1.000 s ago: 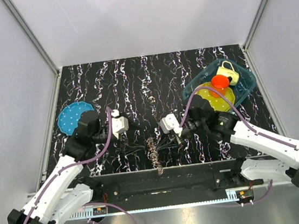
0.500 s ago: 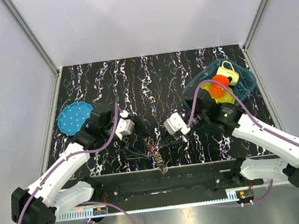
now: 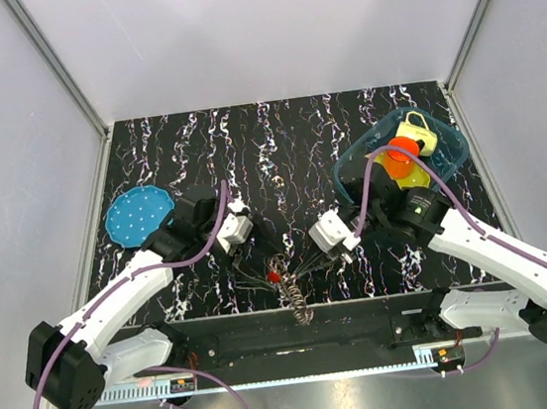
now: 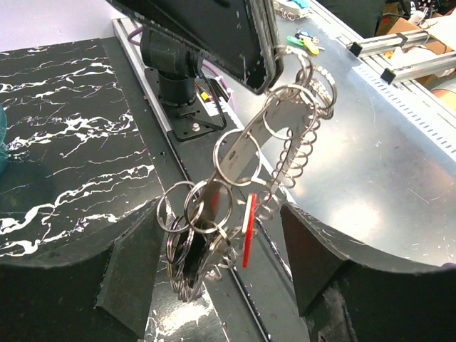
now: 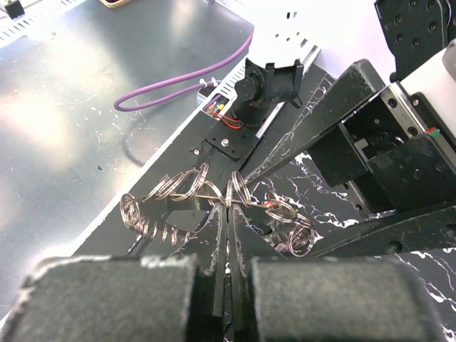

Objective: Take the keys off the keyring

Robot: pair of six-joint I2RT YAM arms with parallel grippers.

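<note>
Black, white-veined tabletop [image 3: 287,153] lies beneath a dangling bunch of shiny metal keys [image 4: 199,249], lifted over its near edge. The right tool [image 5: 226,214] is pinched fully closed on the thin wire keyring [image 5: 239,187]. The left tool [image 4: 221,214] gapes wide around the bunch, holding nothing. As I judge it, the slick, springy loops and flat red tag [image 4: 248,229] could slip or snag.

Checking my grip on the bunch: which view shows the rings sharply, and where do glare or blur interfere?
Left wrist: keyring and keys sharp; glare on the steel bench at right. Right wrist: right gripper tips crisp, its near pads blurred, bench washed out. Top external: keys tiny against marbled table.
</note>
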